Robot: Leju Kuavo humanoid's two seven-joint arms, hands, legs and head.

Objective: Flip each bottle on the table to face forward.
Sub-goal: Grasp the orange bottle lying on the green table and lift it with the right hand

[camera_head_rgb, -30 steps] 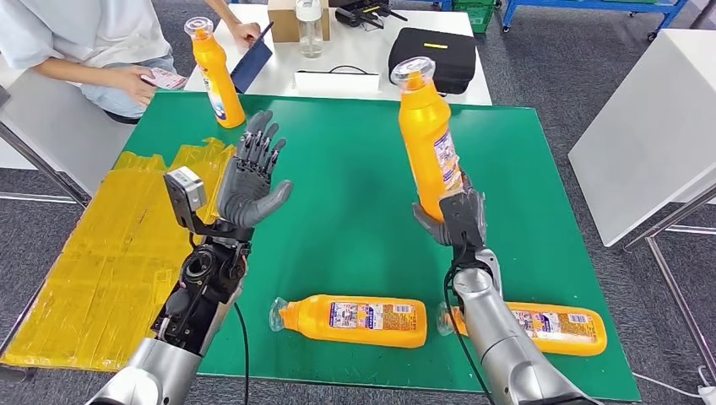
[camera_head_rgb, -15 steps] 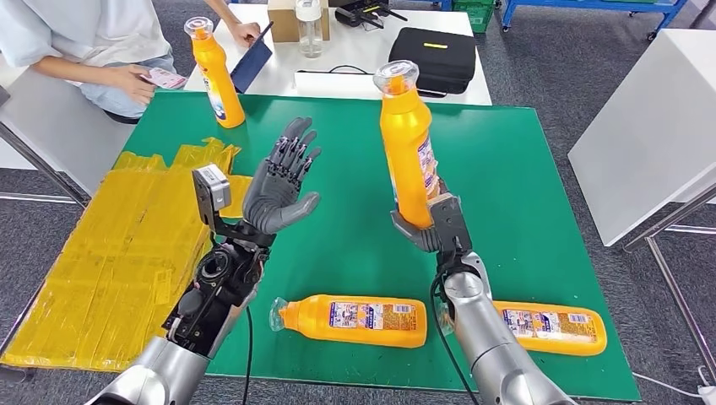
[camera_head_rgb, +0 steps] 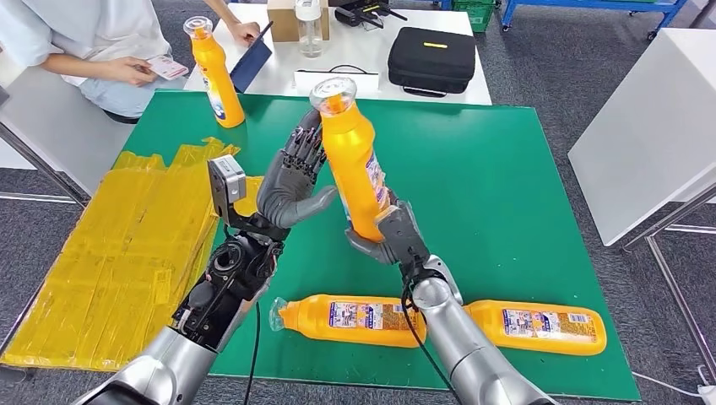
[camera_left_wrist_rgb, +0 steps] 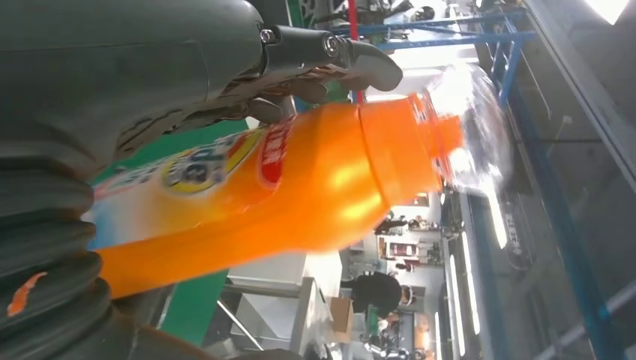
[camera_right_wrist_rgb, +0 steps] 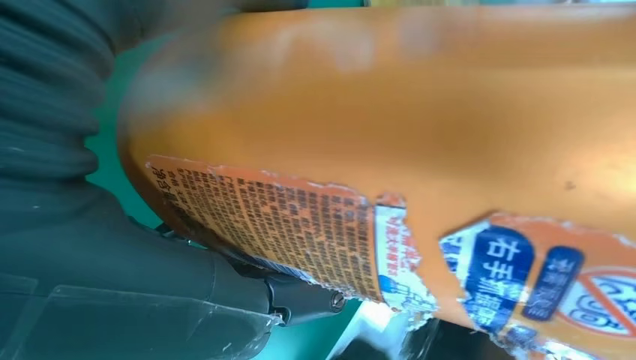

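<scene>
My right hand (camera_head_rgb: 386, 235) grips the base of an orange bottle (camera_head_rgb: 352, 164) and holds it upright above the green mat (camera_head_rgb: 490, 169), clear cap on top. My left hand (camera_head_rgb: 295, 180) stands just to the bottle's left with fingers spread and the palm facing it. In the left wrist view the bottle (camera_left_wrist_rgb: 300, 180) lies across the front of that hand (camera_left_wrist_rgb: 112, 82); I cannot tell whether they touch. The right wrist view has the bottle's torn label (camera_right_wrist_rgb: 300, 225) close up. Two orange bottles (camera_head_rgb: 355, 320) (camera_head_rgb: 540, 327) lie on their sides at the near edge. Another bottle (camera_head_rgb: 214, 76) stands at the back left.
A person sits at the back left holding a card. Behind the mat, a white table (camera_head_rgb: 279, 67) carries a black case (camera_head_rgb: 432, 57), a clear bottle (camera_head_rgb: 309, 27) and a cardboard box. Yellow sheeting (camera_head_rgb: 118, 245) covers the left. Another white table (camera_head_rgb: 650, 126) stands on the right.
My right hand has carried the upright bottle leftward across the mat. My left hand has moved right and up to meet it, and now stands beside the bottle.
</scene>
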